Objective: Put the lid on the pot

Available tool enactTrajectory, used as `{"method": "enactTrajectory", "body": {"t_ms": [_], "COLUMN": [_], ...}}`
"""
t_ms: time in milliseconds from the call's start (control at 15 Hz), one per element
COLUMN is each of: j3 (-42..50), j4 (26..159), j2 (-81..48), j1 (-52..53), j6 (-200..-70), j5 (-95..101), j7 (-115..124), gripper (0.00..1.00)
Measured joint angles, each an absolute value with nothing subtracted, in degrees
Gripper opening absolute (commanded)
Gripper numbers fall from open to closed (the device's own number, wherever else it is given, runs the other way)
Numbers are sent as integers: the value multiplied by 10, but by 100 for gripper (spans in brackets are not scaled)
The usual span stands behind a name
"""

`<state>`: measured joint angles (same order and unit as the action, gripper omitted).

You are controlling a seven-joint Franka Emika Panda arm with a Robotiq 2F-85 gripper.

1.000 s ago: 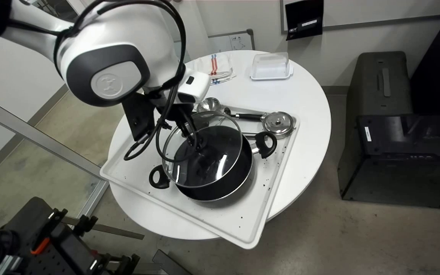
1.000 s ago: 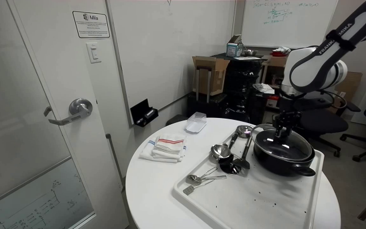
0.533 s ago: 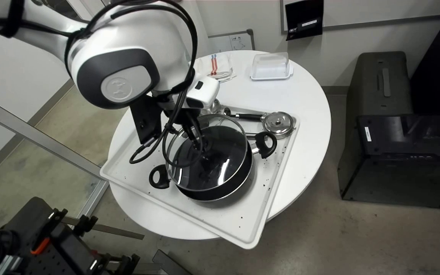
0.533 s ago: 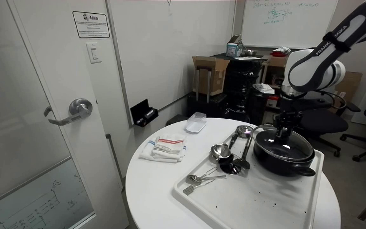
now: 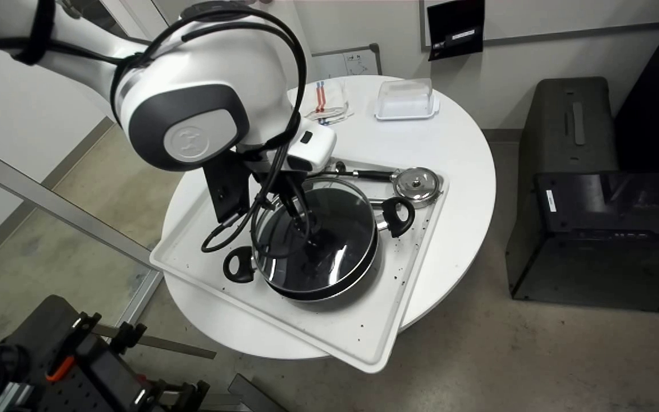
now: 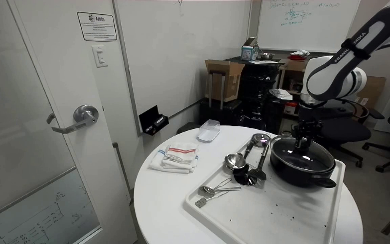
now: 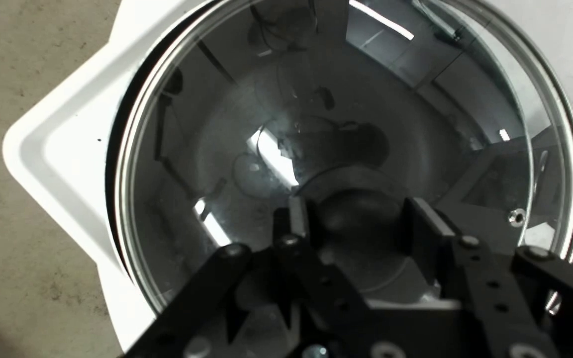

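That black two-fingered gripper (image 7: 359,220) pinches the round clear-glass lid (image 7: 343,141) by its dark knob (image 7: 361,228), presumably for balance. To me the lid looks not quite seated over the wide black pot (image 6: 289,175) on the white rectangular tray (image 6: 259,210).

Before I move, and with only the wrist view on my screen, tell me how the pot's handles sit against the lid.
Observer: In an exterior view, both black handles stick out past the lid, on opposite sides.
Operator: Good. Check the tray, away from the pot.
Observer: Small metal utensils lie near one of its corners in an exterior view, apart from the pot.
Operator: Now look for cloth on the table.
Observer: Folded towels lie there in an exterior view, outside the tray and not touching it.
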<state>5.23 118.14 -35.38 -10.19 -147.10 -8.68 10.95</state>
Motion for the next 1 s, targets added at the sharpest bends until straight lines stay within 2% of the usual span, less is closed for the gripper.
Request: {"method": "enactTrajectory", "body": {"t_ms": [1000], "j3": [58], "j4": [1176], "j2": [-359], "j1": [-106], "j6": [-1459], "j5": [-87], "j7": [110], "gripper": [26]}}
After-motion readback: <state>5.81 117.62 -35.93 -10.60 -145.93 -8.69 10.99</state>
